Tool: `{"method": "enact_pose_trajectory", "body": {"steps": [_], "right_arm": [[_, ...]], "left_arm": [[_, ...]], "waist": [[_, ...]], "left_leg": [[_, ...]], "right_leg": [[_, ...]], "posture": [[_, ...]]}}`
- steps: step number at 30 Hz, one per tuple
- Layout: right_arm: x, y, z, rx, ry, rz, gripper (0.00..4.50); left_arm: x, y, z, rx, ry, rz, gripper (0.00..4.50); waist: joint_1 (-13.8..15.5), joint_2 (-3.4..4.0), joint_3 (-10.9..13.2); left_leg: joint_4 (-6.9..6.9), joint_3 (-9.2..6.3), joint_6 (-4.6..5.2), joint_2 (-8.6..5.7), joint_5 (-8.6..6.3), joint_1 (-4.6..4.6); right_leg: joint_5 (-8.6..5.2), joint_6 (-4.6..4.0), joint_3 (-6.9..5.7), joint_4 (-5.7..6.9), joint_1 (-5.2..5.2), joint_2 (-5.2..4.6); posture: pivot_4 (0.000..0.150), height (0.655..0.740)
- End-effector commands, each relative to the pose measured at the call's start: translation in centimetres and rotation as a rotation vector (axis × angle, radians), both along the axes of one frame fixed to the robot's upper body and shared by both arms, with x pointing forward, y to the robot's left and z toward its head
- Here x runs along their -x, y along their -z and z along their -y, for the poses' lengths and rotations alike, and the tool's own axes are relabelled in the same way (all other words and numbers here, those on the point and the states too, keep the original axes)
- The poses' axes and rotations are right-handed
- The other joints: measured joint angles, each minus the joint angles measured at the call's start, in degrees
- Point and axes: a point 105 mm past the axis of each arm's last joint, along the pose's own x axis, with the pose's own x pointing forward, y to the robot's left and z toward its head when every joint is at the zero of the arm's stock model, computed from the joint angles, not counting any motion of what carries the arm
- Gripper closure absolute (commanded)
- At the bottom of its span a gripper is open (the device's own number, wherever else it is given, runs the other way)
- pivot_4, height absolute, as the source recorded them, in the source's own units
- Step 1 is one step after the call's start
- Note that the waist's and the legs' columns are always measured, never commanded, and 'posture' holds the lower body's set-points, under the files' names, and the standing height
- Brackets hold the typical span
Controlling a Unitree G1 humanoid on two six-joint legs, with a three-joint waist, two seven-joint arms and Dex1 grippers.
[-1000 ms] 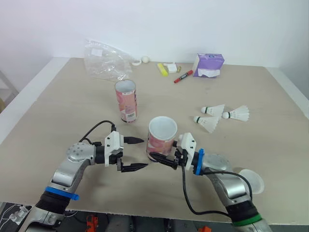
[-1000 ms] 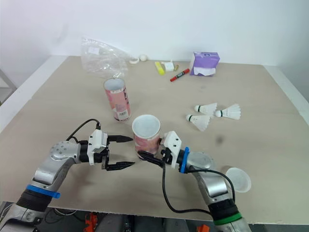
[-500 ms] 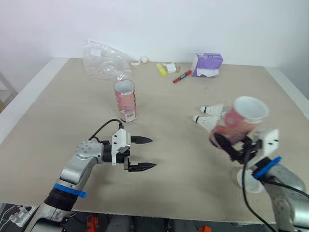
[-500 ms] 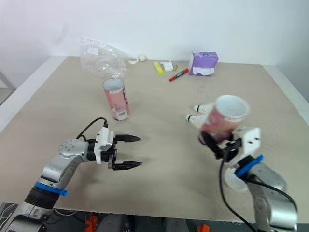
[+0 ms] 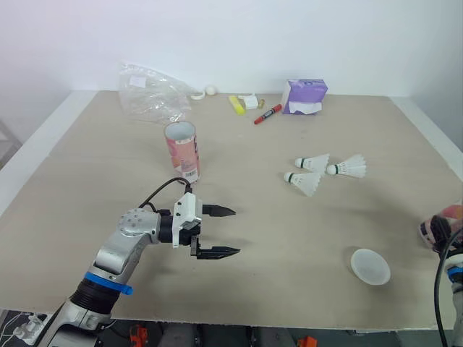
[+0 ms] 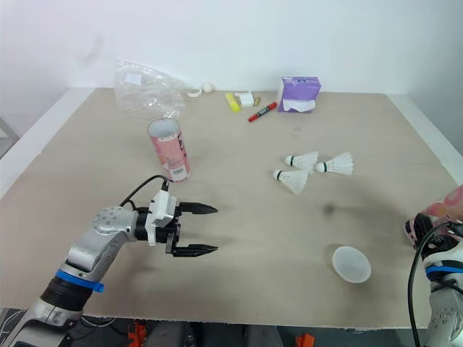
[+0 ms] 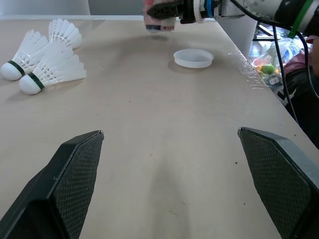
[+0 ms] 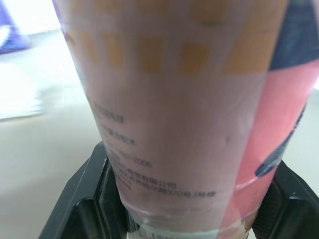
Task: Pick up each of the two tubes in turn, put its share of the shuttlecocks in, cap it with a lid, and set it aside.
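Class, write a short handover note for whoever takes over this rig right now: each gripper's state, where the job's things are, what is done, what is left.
Left gripper: open, holding nothing, hovering over the table.
Right gripper: shut on one pink tube, near the table's right edge.
Second tube: upright and uncapped, beyond the left gripper.
Three shuttlecocks lie loose on the right half. One lid lies front right.
Done: one tube picked up, loaded and capped.
Left: set the held tube aside; load the second tube, cap it, set it aside.
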Motion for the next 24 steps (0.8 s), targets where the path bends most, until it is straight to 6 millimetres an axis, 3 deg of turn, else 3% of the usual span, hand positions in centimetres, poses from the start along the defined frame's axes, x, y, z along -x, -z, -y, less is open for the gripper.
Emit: {"method": "enact_pose_trajectory", "body": {"steps": [1, 11, 12, 14, 24], "right_arm": [[-0.6, -1.7, 0.6, 0.057, 0.001, 0.042, 1.48], [-1.8, -0.4, 0.5, 0.059, -0.042, -0.003, 1.48], [-1.8, -0.4, 0.5, 0.061, -0.045, -0.006, 0.87], [-1.7, -0.4, 0.5, 0.064, -0.049, -0.010, 0.08], [0.4, -0.9, -0.4, 0.076, -0.043, -0.016, 0.03]], "left_arm": [[0.1, -1.5, 0.3, 0.037, 0.011, 0.052, 0.00], [0.5, -1.7, 0.9, 0.063, 0.030, 0.034, 0.00], [0.5, -1.7, 0.9, 0.062, 0.030, 0.034, 0.00], [0.6, -1.6, 0.9, 0.060, 0.030, 0.036, 0.00], [0.8, -1.0, 1.0, 0.041, 0.033, 0.037, 0.00]], "waist": [[-0.01, 0.00, 0.00], [0.01, -0.01, 0.00], [0.01, -0.01, 0.00], [0.01, -0.01, 0.00], [0.05, 0.01, -0.01]], "left_leg": [[-0.03, 0.02, 0.00, 0.01, 0.00, 0.02], [-0.09, 0.11, 0.00, -0.01, 0.00, 0.03], [-0.09, 0.11, 0.00, -0.01, 0.00, 0.03], [-0.09, 0.11, 0.00, 0.00, 0.00, 0.03], [-0.14, 0.10, 0.01, 0.01, -0.01, 0.02]], "right_leg": [[0.00, 0.00, 0.10, 0.00, 0.00, 0.07], [-0.01, 0.03, 0.46, -0.03, -0.03, 0.20], [-0.01, 0.03, 0.50, -0.03, -0.03, 0.23], [-0.02, 0.04, 0.51, -0.03, -0.03, 0.24], [-0.04, 0.05, 0.51, -0.05, -0.06, 0.25]], "posture": [[0.150, 0.7400], [0.150, 0.7400], [0.150, 0.7400], [0.150, 0.7400], [0.150, 0.7400]]}}
